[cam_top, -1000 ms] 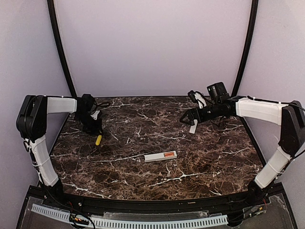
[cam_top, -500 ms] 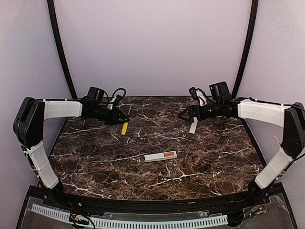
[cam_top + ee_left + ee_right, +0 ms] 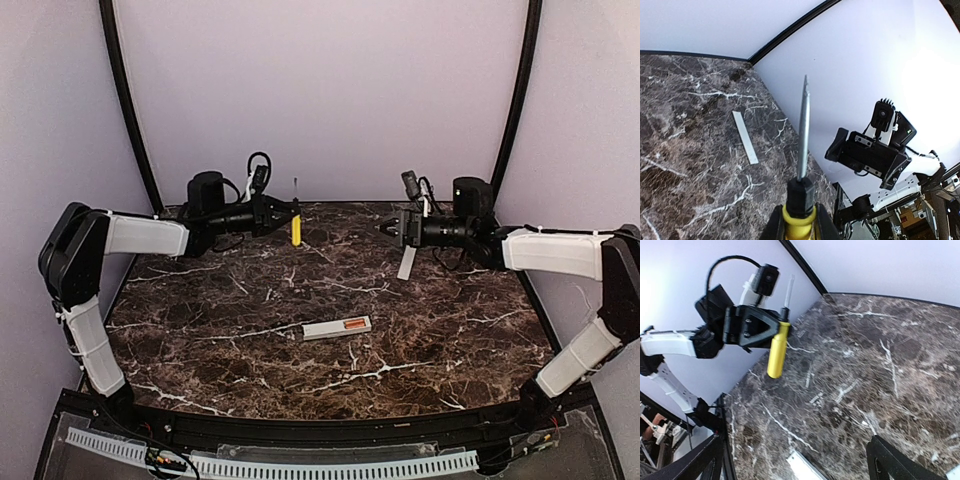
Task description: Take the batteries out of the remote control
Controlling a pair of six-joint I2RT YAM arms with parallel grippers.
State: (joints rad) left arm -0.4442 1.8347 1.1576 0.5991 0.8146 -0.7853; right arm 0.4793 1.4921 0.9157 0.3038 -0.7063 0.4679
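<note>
Recess: the remote [image 3: 330, 328] lies with its recess [image 3: 347, 325] facing up. The batteries [image 3: 356, 324] sit inside it, showing as one orange patch. From above, I cannot tell whether there is one cell or two.
Remote position: it is on the table [image 3: 200, 340], near the middle and towards the front edge. Its long side runs left to right, with the right end turned slightly away. It is well apart from both grippers.
Left arm: the left arm [image 3: 140, 235] reaches out level over the rear of the table, pointing to the right.
Left gripper: the left gripper [image 3: 284, 214] is clamped on the yellow handle of a screwdriver [image 3: 294, 230].
Screwdriver: it is upright, with the steel shaft pointing up and the handle end down, clear of the table.
Strip: a flat white strip [image 3: 406, 263] lies on the table at right rear, apart from the remote. Its far end is under the right gripper.
Right gripper: the right gripper [image 3: 388, 228] has its jaws spread wide with nothing between them. It faces the left gripper across a gap.
Right arm: the right arm [image 3: 555, 250] reaches out level over the rear of the table, pointing to the left.
Remote appearance: it is a slim white bar. The orange fill is in the right part of its top face, and the left part is plain white.
</note>
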